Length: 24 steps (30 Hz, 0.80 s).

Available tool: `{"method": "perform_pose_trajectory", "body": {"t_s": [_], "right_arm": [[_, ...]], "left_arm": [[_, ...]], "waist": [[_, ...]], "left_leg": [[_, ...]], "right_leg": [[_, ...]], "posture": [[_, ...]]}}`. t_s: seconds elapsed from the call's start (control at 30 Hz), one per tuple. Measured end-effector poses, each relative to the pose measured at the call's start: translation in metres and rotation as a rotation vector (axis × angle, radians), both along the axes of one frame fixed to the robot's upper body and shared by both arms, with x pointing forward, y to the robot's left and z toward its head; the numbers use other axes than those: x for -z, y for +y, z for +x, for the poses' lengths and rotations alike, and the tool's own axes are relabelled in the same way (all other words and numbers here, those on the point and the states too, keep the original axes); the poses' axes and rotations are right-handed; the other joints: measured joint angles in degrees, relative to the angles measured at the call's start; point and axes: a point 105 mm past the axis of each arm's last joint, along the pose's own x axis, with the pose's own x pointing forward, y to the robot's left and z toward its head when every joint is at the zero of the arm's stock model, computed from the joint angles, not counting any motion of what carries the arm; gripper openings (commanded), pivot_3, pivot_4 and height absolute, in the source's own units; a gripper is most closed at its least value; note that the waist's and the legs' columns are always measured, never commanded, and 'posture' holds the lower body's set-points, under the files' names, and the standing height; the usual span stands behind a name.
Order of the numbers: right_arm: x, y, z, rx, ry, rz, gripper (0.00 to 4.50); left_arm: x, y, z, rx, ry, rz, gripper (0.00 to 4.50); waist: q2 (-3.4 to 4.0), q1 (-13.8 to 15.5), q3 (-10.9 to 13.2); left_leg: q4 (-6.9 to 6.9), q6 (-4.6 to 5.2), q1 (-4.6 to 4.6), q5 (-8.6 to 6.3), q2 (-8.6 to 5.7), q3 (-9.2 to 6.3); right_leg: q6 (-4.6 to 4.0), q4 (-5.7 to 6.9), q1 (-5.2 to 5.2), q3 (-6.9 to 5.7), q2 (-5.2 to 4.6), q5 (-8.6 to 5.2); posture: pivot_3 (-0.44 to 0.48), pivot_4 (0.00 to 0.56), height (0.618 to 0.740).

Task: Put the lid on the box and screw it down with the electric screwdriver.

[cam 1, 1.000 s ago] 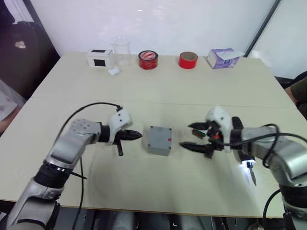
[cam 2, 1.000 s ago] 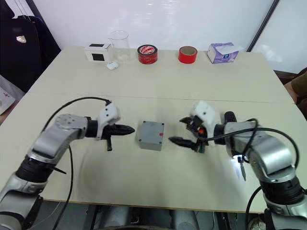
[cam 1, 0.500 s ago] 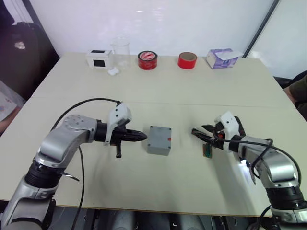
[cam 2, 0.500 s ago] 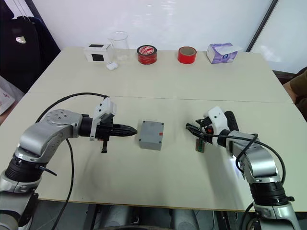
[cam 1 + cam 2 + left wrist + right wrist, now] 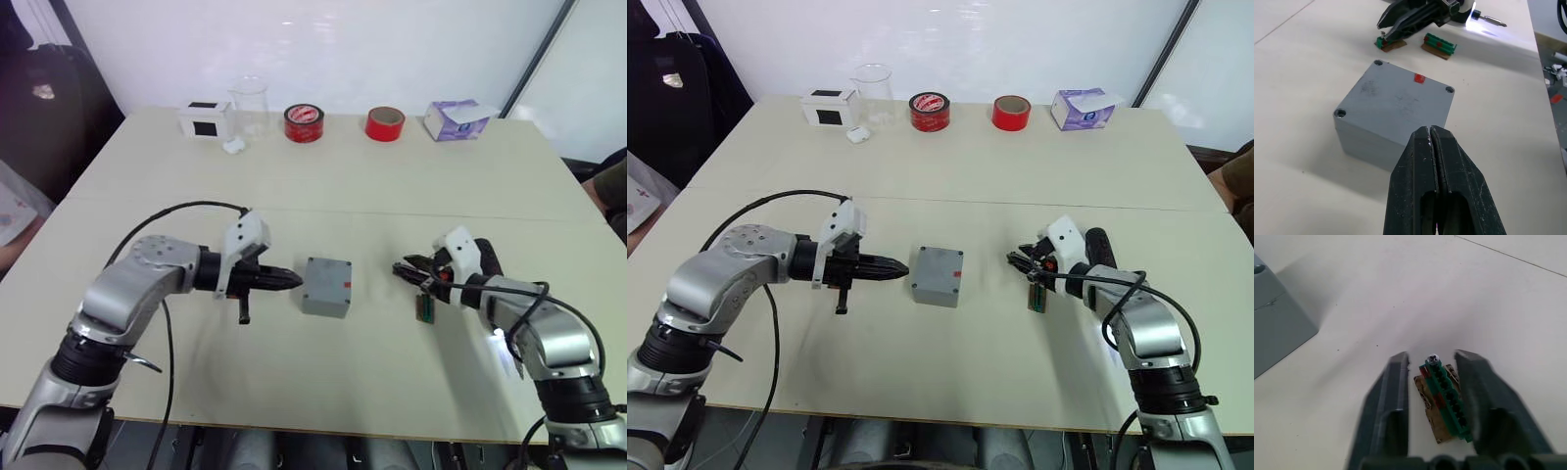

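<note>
Square grey plastic box just beyond clenched left claw; right claw parted astride small green piece, bare desk all around.

matt grey plastic box, smooth table

no readable text, printing on red tape roll and tissue pack illegible
</note>
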Motion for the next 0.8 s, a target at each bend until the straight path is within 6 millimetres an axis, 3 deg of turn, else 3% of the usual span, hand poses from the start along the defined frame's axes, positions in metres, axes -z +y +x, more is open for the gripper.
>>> {"method": "perform_pose_trajectory", "body": {"t_s": [0.5,0.8], "right_arm": [[-0.001,0.002,0.001,-0.009,-0.009,-0.011,0.02],[-0.033,0.003,-0.003,-0.033,-0.111,-0.003,0.02]], "left_arm": [[0.003,-0.002,0.000,0.002,0.004,0.008,0.00],[0.003,-0.001,0.001,0.002,-0.003,0.004,0.00]], "waist": [[0.00,0.1,0.0],[0.01,0.1,0.0]], "left_leg": [[0.00,0.00,0.00,0.00,0.00,0.00],[0.00,0.00,0.00,0.00,0.00,0.00]], "right_leg": [[0.00,0.00,0.00,0.00,0.00,0.00],[0.00,0.00,0.00,0.00,0.00,0.00]], "posture": [[0.000,0.150,0.740],[0.000,0.150,0.740]]}}
